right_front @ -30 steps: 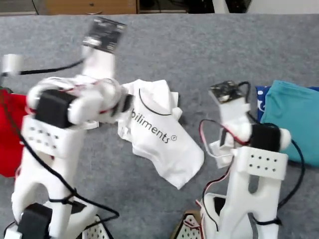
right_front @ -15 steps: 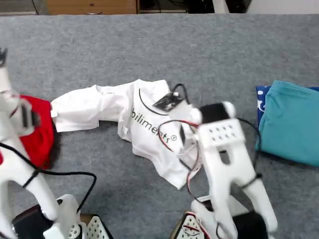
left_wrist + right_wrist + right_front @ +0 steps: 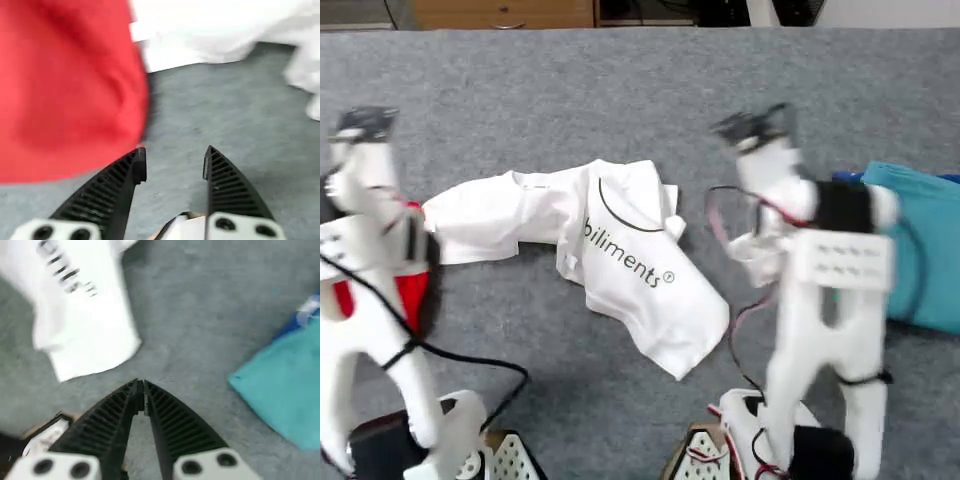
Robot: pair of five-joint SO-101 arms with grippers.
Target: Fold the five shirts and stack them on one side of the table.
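Both arms have drawn back from the white shirt (image 3: pixel 630 260), crumpled on the surface with one sleeve (image 3: pixel 470 220) pulled out, probably for flattening; left tool (image 3: pixel 175 162) released near that sleeve; right tool (image 3: pixel 140 385), clenched empty, at its opposite side.

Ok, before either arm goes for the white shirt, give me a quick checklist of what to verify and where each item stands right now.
1. Free left gripper: ok, fingers open with nothing between them, over the table beside the red shirt.
2. Free right gripper: ok, fingers shut on nothing, between the white shirt and the teal shirt.
3. Flat white shirt: not ok, crumpled, one sleeve stretched toward the red shirt.
4. Sleeve clear of the red shirt: cannot tell, their edges meet in the left wrist view.
5. Folded teal shirt at the table's side: ok, it looks folded.
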